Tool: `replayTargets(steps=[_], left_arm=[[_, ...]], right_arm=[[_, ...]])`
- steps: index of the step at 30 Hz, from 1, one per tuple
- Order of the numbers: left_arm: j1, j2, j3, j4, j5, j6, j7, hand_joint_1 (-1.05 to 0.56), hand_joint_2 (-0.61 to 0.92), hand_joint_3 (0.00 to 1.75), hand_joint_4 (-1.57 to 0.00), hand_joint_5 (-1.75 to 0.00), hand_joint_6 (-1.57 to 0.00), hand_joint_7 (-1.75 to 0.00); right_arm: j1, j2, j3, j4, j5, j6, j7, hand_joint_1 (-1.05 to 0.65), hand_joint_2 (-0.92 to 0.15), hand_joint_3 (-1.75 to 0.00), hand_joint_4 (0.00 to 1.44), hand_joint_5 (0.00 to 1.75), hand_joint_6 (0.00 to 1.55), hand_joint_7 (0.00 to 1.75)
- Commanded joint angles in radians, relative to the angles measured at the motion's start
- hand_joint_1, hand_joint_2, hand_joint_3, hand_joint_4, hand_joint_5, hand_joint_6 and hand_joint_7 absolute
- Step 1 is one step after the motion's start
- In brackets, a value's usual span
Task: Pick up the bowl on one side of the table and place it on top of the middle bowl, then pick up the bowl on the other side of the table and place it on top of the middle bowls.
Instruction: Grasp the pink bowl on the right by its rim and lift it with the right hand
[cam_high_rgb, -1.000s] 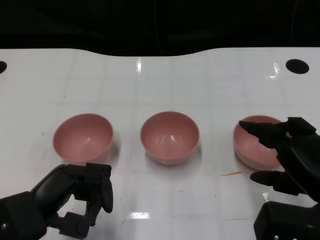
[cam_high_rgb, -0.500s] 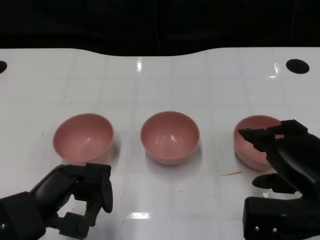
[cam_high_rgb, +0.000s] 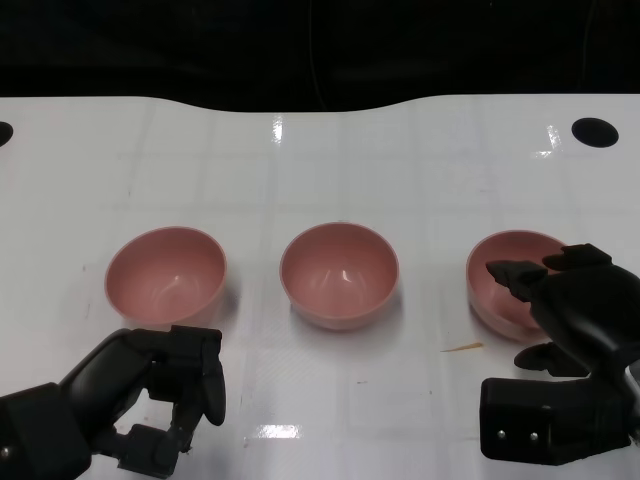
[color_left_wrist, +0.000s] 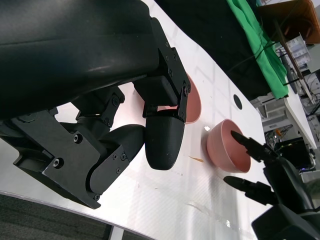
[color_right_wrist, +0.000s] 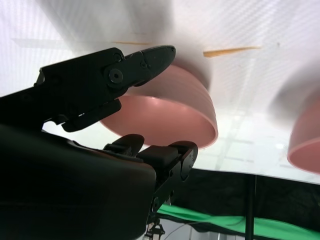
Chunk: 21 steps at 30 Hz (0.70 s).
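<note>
Right hand (cam_high_rgb: 560, 300) now lower and nearer robot than a second ago, fingers drawn back toward near rim of right bowl (cam_high_rgb: 503, 278). Fingers apart, straddling that rim, one over bowl, one outside; nothing held. Right bowl on white desk (cam_high_rgb: 400, 170), right of middle bowl (cam_high_rgb: 340, 274). Left bowl (cam_high_rgb: 166, 275) unmoved. Left hand (cam_high_rgb: 160, 400) unchanged, curled, empty, near left bowl.

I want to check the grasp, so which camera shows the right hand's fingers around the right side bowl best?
The right wrist view: the right hand has fingers straddling the right bowl's rim, close up. The head view shows the hand covering the bowl; the left wrist view shows both small and distant.
</note>
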Motion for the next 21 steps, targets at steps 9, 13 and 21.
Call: replayTargets(steps=[9, 13, 21], left_arm=[[0.006, 0.009, 0.005, -0.006, 0.0, 0.004, 0.001, -0.14, 0.41, 1.4, -0.91, -1.7, -0.86, -1.49], [0.005, 0.008, 0.005, 0.005, -0.001, -0.012, -0.001, -0.15, 0.41, 1.4, -0.91, -1.7, -0.86, -1.48], [0.008, 0.005, 0.004, 0.005, -0.003, -0.011, 0.002, -0.16, 0.43, 1.34, -0.9, -1.68, -0.86, -1.48]], right_arm=[[-0.094, -0.01, 0.062, 0.209, 0.015, -0.022, -0.09, -0.57, -0.88, 0.0, 0.4, 0.26, 0.49, 0.02], [-0.115, -0.015, 0.09, 0.262, 0.016, -0.041, -0.114, -0.56, -0.89, -0.01, 0.43, 0.24, 0.52, 0.03], [-0.155, -0.012, 0.135, 0.359, 0.026, -0.079, -0.189, -0.39, -0.92, -0.02, 0.79, 0.22, 0.76, 0.06]])
